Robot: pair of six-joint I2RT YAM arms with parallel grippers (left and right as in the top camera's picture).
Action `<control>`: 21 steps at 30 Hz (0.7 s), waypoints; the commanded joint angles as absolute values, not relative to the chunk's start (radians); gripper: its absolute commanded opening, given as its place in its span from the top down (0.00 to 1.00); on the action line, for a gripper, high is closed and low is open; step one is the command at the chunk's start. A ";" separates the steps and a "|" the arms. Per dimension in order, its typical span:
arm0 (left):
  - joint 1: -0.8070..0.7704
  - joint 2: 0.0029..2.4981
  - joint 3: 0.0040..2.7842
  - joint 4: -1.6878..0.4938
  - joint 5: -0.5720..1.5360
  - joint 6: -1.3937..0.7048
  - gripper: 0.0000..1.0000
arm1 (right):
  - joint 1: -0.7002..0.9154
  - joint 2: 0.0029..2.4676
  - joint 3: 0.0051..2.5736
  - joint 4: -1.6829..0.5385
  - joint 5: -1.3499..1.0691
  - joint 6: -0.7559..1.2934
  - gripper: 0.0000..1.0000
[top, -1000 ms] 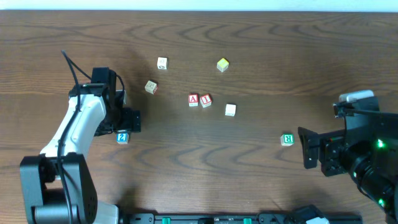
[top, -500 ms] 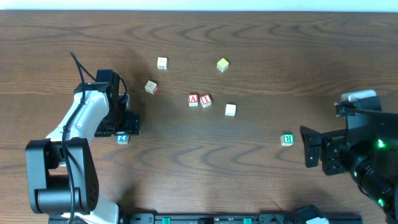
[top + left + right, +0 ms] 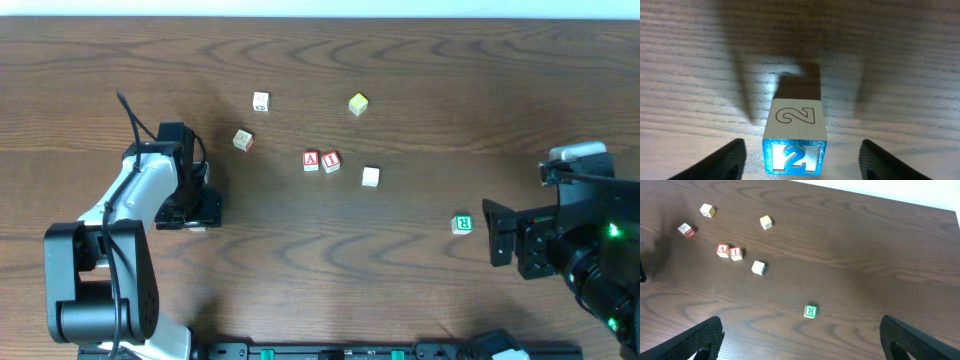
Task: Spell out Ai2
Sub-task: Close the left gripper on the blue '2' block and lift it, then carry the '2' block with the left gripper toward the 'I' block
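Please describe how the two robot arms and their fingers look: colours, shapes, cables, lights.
The left arm has a white, smooth link between black joints, and a thin black cable loops above it. The right arm is mostly black and blocky, with a pale cap and a small green light. In both wrist views the fingers are dark with rounded tips.

A wooden block (image 3: 794, 134) on the counter (image 3: 700, 60) carries the numeral 2 twice in the left wrist view: outlined in brown on its side face, blue on its blue-edged top face. Seen from overhead, the red A block (image 3: 311, 160) and red I block (image 3: 331, 161) sit side by side; a green block (image 3: 461, 224) shows the letter R. Marks on the remaining blocks (image 3: 260, 101) are too small to read
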State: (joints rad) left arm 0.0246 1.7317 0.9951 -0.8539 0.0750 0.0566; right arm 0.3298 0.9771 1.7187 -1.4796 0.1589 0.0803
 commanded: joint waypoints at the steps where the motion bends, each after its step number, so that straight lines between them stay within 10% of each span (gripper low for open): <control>1: 0.025 1.741 0.984 -0.850 0.071 0.063 0.34 | 0.321 0.978 1.713 -1.478 0.176 0.097 0.01; 21: 0.026 1.741 0.984 -0.830 0.067 0.063 0.63 | 0.321 0.978 1.713 -1.478 0.176 0.097 0.01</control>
State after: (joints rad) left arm 0.0246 1.7317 0.9932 -0.8291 0.0746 0.0566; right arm 0.3298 0.9771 1.7187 -1.4796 0.1589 0.0803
